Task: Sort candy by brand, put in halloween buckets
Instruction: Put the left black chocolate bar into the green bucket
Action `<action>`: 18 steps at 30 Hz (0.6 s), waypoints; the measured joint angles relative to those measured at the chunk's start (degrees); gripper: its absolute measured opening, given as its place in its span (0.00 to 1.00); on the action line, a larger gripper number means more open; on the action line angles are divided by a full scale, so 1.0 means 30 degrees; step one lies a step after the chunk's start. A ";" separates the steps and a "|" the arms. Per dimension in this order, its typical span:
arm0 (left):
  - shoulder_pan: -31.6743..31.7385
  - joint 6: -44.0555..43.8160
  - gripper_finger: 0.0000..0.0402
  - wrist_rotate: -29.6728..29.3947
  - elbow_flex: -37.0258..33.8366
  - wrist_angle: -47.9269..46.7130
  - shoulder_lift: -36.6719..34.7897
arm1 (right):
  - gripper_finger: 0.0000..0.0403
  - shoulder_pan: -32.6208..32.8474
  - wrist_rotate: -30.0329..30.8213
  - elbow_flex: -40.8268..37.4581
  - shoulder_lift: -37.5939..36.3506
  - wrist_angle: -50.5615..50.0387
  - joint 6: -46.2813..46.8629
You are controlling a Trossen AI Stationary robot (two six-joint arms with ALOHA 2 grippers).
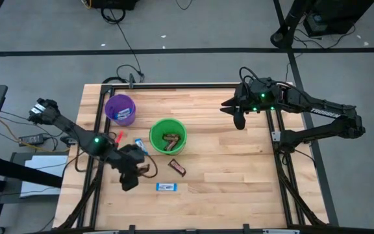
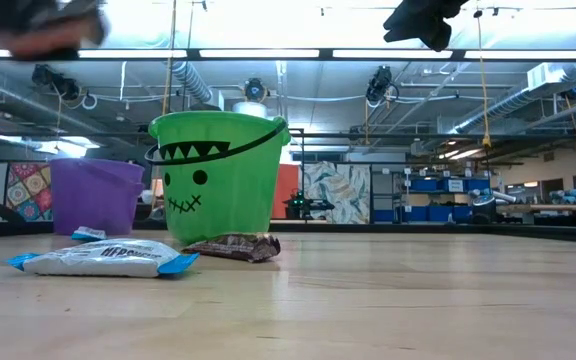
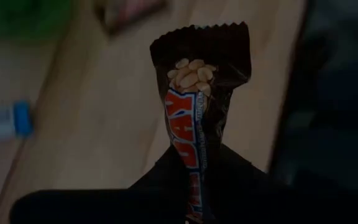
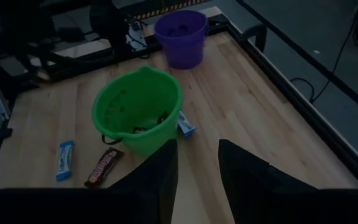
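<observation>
My left gripper (image 1: 137, 171) hangs above the table's near left part, shut on a dark brown candy bar (image 3: 199, 93). The purple bucket (image 1: 120, 109) and the green bucket (image 1: 167, 135) stand upright on the table; brown candy (image 1: 170, 140) lies inside the green one. Another brown bar (image 1: 177, 168) and a blue-and-white bar (image 1: 166, 187) lie flat near the green bucket. A second blue bar (image 1: 139, 145) lies beside the green bucket's left side. My right gripper (image 4: 197, 168) is open and empty, raised over the table's far right. My left gripper pinches the brown bar between its two fingers at one end of the wrapper (image 3: 194, 177). The bar runs on along the fingers and sticks out past them, its crimped free end (image 3: 201, 31) foremost. It hangs clear of the table.
A small red thing (image 1: 117, 136) lies between the two buckets. A black frame rail (image 1: 174, 85) runs along the table's far edge and down both sides. Bare wood (image 1: 232, 175) stretches across the right half.
</observation>
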 joint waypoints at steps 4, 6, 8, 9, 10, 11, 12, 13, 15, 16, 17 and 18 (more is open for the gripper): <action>0.1125 0.0299 0.13 -0.1467 0.2301 0.1508 -0.0007 | 0.32 -0.0012 0.0771 0.0000 0.0000 0.0005 0.0156; 0.1743 0.0583 0.13 -0.1766 0.3366 0.2839 -0.0007 | 0.32 -0.0019 0.1217 0.0000 0.0000 0.0005 0.0363; 0.2395 0.0581 0.13 -0.1654 0.4286 0.4650 -0.0013 | 0.32 -0.0027 0.1421 0.0000 0.0000 0.0005 0.0413; 0.2730 0.0567 0.13 -0.1409 0.4647 0.5800 -0.0024 | 0.32 -0.0027 0.1472 0.0000 0.0000 0.0005 0.0413; 0.3047 0.0462 0.13 -0.1078 0.4923 0.7030 -0.0029 | 0.32 -0.0027 0.1488 0.0000 0.0000 0.0005 0.0411; 0.3318 0.0211 0.13 -0.0668 0.5142 0.8481 -0.0029 | 0.32 -0.0019 0.1486 0.0000 0.0000 0.0005 0.0394; 0.3558 -0.0024 0.13 -0.0155 0.5274 1.0026 -0.0029 | 0.32 -0.0019 0.1467 0.0000 0.0000 -0.0003 0.0331; 0.3766 -0.0268 0.13 0.0403 0.5329 1.1663 -0.0029 | 0.32 -0.0019 0.1412 0.0000 0.0000 -0.0003 0.0188; 0.4027 -0.0532 0.13 0.1473 0.5336 1.5032 -0.0029 | 0.32 -0.0019 0.1227 0.0000 0.0000 -0.0003 -0.0095; 0.4049 -0.0549 0.13 0.1895 0.5336 1.6487 -0.0029 | 0.32 -0.0019 0.1150 0.0000 0.0000 -0.0003 -0.0278; 0.4046 -0.0563 0.13 0.2172 0.5336 1.7660 -0.0029 | 0.32 -0.0013 0.1152 0.0000 0.0000 -0.0003 -0.0415; 0.4046 -0.0567 0.13 0.2286 0.5343 1.8576 -0.0029 | 0.32 -0.0005 0.1146 0.0000 0.0000 -0.0003 -0.0555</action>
